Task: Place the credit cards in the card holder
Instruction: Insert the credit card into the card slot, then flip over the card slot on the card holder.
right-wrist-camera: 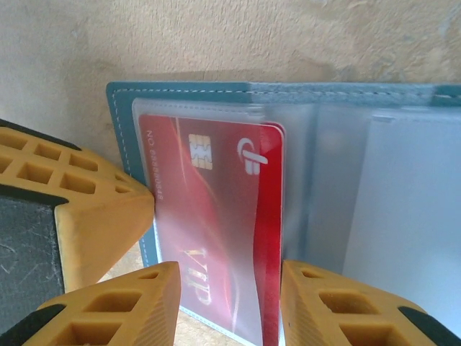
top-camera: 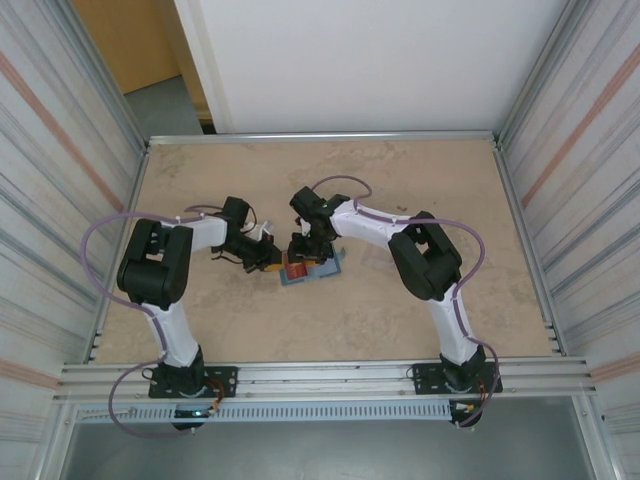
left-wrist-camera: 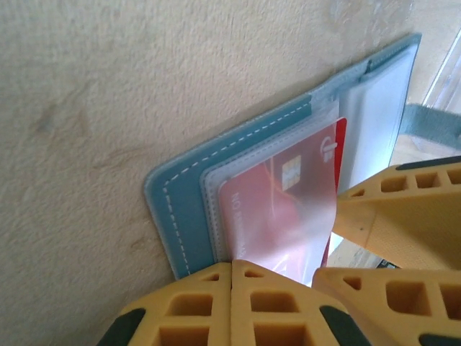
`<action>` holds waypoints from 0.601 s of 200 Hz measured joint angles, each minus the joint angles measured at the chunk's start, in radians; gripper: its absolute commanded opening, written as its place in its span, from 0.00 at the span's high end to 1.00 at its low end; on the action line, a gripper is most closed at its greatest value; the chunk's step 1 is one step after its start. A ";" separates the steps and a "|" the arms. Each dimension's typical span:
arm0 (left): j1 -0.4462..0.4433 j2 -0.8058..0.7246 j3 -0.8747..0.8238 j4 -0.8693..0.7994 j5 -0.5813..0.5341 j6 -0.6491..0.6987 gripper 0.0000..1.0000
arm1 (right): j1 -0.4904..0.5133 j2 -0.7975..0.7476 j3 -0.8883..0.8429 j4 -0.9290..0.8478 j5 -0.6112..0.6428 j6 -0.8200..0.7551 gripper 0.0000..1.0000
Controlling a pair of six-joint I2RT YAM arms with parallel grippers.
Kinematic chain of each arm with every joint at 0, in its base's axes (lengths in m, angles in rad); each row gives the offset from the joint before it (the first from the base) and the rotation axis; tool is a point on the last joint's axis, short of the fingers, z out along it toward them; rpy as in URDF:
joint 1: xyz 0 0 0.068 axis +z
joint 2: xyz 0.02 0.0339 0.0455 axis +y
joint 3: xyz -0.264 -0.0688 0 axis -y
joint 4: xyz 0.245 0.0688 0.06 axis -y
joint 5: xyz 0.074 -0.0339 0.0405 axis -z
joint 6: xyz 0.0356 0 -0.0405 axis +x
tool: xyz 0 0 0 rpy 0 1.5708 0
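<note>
The teal card holder (top-camera: 322, 268) lies open mid-table, its stitched edge (left-wrist-camera: 180, 216) and clear pockets (right-wrist-camera: 119, 108) facing up. A red credit card (right-wrist-camera: 216, 209) with a chip sits mostly under a frosted pocket film (left-wrist-camera: 274, 202). My left gripper (left-wrist-camera: 232, 268) is shut, pinching that film's near edge; in the top view it (top-camera: 275, 262) comes in from the left. My right gripper (right-wrist-camera: 230, 272) is part open near the card's exposed end and meets the left gripper over the holder (top-camera: 300, 258). The red card (top-camera: 296, 268) peeks out between them.
A clear plastic case (left-wrist-camera: 448, 68) lies just beyond the holder's far end, past its teal strap (left-wrist-camera: 432, 122). The beige table (top-camera: 400, 180) is fenced by corrugated metal walls (top-camera: 580, 200) on both sides and a rail at the near edge.
</note>
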 measured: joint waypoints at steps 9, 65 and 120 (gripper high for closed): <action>0.000 0.000 0.003 -0.001 0.000 0.000 1.00 | 0.000 0.000 0.000 -0.003 0.002 0.000 0.60; -0.005 -0.005 0.005 -0.001 -0.008 0.017 1.00 | -0.040 -0.123 -0.117 -0.008 0.069 -0.034 0.59; -0.005 -0.005 0.005 -0.001 -0.020 0.035 1.00 | -0.065 -0.156 -0.198 -0.003 0.101 -0.042 0.59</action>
